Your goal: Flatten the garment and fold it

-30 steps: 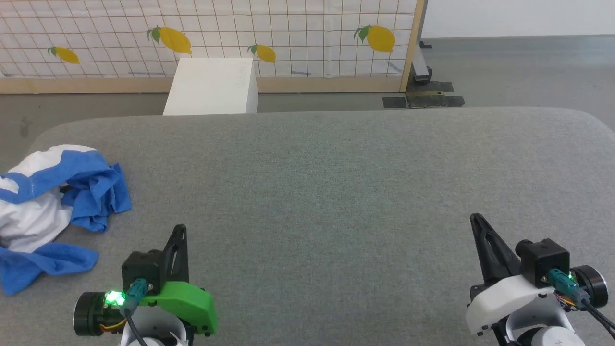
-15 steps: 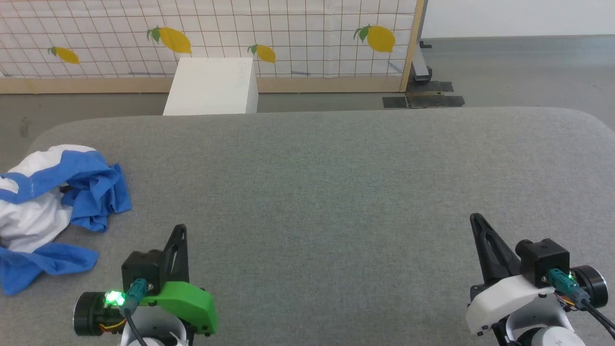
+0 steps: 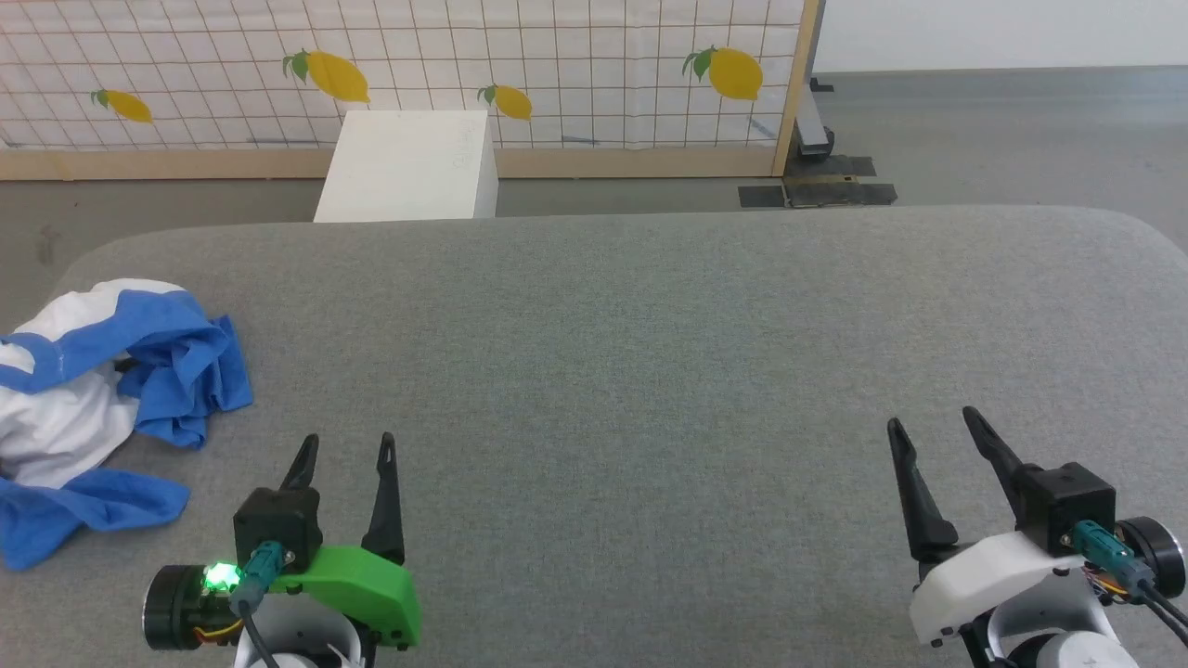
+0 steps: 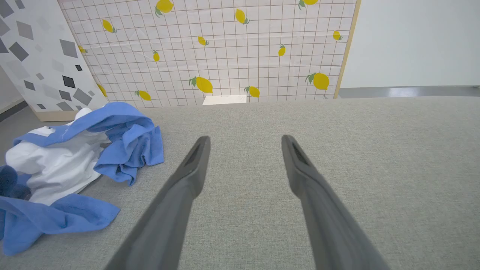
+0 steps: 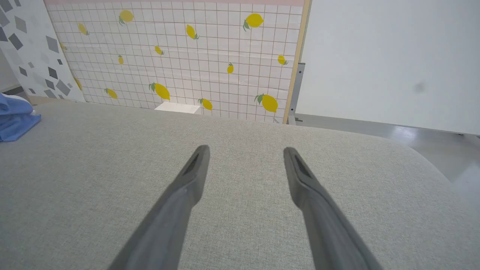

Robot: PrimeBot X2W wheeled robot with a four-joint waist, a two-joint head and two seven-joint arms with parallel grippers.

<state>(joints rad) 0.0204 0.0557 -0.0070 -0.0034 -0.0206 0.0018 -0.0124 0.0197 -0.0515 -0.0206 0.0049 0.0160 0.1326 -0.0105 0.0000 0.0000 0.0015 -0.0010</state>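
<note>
My left hand [image 3: 347, 438] sits low on my left side, its two dark fingers [image 4: 187, 176] spread apart, pointing forward and holding nothing. My right hand [image 3: 932, 417] sits low on my right side, well apart from the left, its fingers [image 5: 307, 183] likewise parted and empty.

Light: bright, even, diffuse, from overhead; no hard shadows anywhere. Grey padded surface [image 3: 650, 371] uniformly lit, w/ soft shade only in and under folds of garment [image 3: 102, 390]. Head view sharp across frame, colours true. Green LED [image 3: 220, 575] blooms a bit, small glare spot. Wrist views wide-angle: grid lines of lemon-print screen [image 4: 225, 56] bow twd edges. Fingers [image 4: 172, 210] soft and out of focus near lens, tips crisper. Right wrist view: pale sheen on floor [image 5: 405, 133]; faint dark smudge [image 5: 420, 88] on white wall, lens spot or mark, can't tell.
</note>
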